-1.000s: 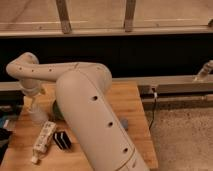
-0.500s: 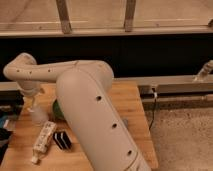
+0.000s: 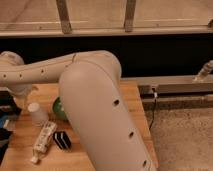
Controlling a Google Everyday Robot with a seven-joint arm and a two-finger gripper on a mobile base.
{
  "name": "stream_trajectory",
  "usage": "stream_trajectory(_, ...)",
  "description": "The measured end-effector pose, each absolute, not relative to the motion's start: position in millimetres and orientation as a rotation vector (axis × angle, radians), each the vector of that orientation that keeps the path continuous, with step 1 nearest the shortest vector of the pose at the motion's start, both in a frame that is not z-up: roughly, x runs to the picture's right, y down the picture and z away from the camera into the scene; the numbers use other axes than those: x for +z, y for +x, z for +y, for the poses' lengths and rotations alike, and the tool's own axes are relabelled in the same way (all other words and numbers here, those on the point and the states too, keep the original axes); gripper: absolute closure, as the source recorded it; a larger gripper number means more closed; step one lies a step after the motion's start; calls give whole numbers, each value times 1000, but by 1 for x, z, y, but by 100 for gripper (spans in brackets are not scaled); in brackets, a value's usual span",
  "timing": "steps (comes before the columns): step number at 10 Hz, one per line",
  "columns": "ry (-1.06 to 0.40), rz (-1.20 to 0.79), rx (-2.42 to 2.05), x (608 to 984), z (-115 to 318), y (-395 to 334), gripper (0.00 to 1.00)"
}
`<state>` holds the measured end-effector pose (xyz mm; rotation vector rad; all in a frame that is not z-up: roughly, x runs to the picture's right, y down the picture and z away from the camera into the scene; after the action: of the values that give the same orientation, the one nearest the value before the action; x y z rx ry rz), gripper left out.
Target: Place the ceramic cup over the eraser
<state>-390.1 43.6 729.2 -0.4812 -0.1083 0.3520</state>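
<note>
The small white ceramic cup (image 3: 37,114) stands at the left of the wooden table (image 3: 135,107), just behind the white tube. The eraser (image 3: 62,140), a small black block with pale stripes, lies in front of the cup and to its right, beside the tube and apart from the cup. My white arm crosses the view from the lower right to the far left. The gripper (image 3: 22,95) is at the arm's left end, just above and left of the cup. Whether it touches the cup does not show.
A long white labelled tube (image 3: 44,139) lies left of the eraser. A green bowl (image 3: 58,108) sits right of the cup, mostly hidden behind my arm. Dark and blue-grey things (image 3: 5,125) lie at the table's left edge. A cable (image 3: 152,107) hangs off the table's right side.
The arm's left end has swung further left and down. The cup sits in about the same place as before. The eraser and the tube have not moved.
</note>
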Motion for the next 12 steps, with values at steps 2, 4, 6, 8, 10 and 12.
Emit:
stream_trajectory(2, -488, -102, 355, 730, 45, -390, 34)
stream_trajectory(4, -510, -83, 354, 743, 56, -391, 34)
stream_trajectory(6, -528, -69, 360, 755, 64, -391, 34)
stream_trajectory(8, -540, -64, 359, 757, 70, -395, 34)
stream_trajectory(10, -557, -59, 361, 763, 78, -398, 34)
stream_trajectory(12, -570, -43, 362, 775, 86, -397, 34)
